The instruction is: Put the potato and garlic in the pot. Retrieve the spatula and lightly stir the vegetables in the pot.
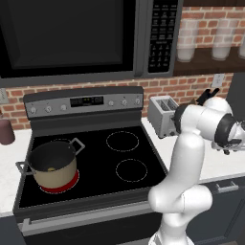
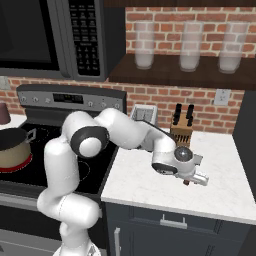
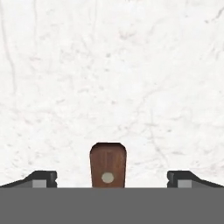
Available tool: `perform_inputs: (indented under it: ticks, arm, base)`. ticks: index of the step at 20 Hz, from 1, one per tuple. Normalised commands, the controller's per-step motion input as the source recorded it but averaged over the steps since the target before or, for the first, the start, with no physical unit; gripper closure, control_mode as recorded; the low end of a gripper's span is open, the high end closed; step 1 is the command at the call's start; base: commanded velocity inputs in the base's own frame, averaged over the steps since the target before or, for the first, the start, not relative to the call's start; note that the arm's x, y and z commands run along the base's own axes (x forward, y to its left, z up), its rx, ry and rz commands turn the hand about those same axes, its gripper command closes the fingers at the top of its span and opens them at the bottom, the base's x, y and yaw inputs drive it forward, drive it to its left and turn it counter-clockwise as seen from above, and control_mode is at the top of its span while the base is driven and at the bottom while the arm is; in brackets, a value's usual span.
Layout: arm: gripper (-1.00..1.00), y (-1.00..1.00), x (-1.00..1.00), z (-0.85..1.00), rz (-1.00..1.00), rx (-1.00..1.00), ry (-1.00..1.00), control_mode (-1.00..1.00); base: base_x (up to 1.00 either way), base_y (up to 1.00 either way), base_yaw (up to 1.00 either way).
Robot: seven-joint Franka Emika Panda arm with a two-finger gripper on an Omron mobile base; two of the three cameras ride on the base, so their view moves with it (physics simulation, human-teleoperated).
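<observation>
Pot sits on the stove's front-left burner, a small yellowish potato lying inside it. To the right, over the white tabletop, the hand hangs low with fingers spread wide apart, a brown spatula handle lying between them, not clamped.

White marble counter to the right of the stove has a toaster and a knife block sitting at the back by the brick wall, plus a brown wooden handle end lying on it. Black stovetop carries the pot on the red front-left burner.
</observation>
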Motion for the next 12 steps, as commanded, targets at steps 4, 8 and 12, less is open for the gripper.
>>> perform_inputs:
  ticks: [4,8,12]
  arm:
    - [-1.00,-0.28,0.28,-0.25,0.00,0.00,0.00,-1.00]
    - [-1.00,-0.21,0.14,-0.29,0.00,0.00,0.00,-1.00]
    - [1.00,0.00,0.00,-0.39,0.00,0.00,0.00,-1.00]
  base:
    - [0.00,0.00,0.00]
    - [0.00,0.00,0.00]
    - [0.00,0.00,0.00]
